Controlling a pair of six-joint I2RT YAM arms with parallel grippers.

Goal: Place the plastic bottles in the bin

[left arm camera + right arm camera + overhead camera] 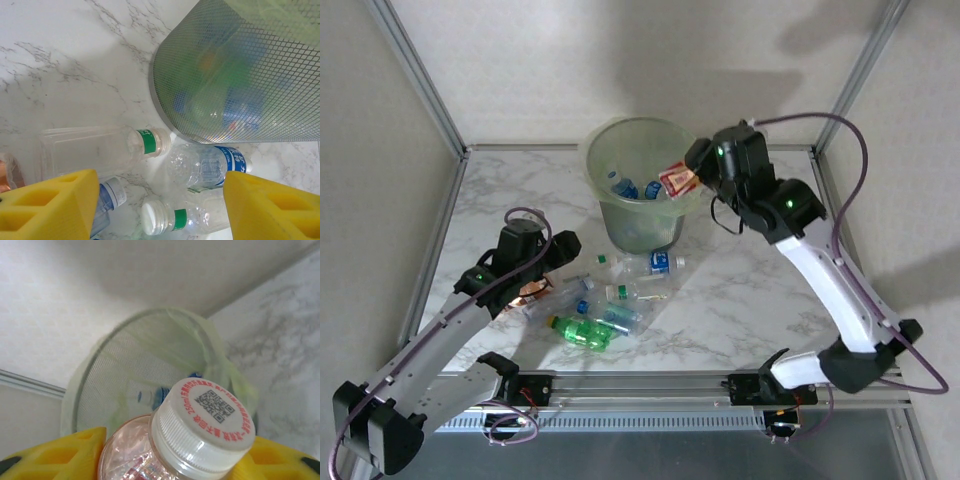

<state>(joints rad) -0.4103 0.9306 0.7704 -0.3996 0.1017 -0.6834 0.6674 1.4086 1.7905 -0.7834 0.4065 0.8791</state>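
Over the rim of the round metal mesh bin with its translucent pale-green plastic liner [620, 225], a clear red-labelled, white-capped plastic bottle [677, 180] hung clenched in the right jaws; it wanted carrying inward, past the rim, before letting go. More clear bottles [620, 292] lay on the marble desk [740, 290] under the released left jaws.

Left arm: extended low and forward, elbow bent. Left tool [558, 258] points away from the base; its yellow fingers [50, 205] stand wide apart with nothing gripped between them.

Right arm: raised, reaching inward, wrist high. Right tool [692, 172] is clamped on a white-capped bottle [200, 425], one finger on either side.
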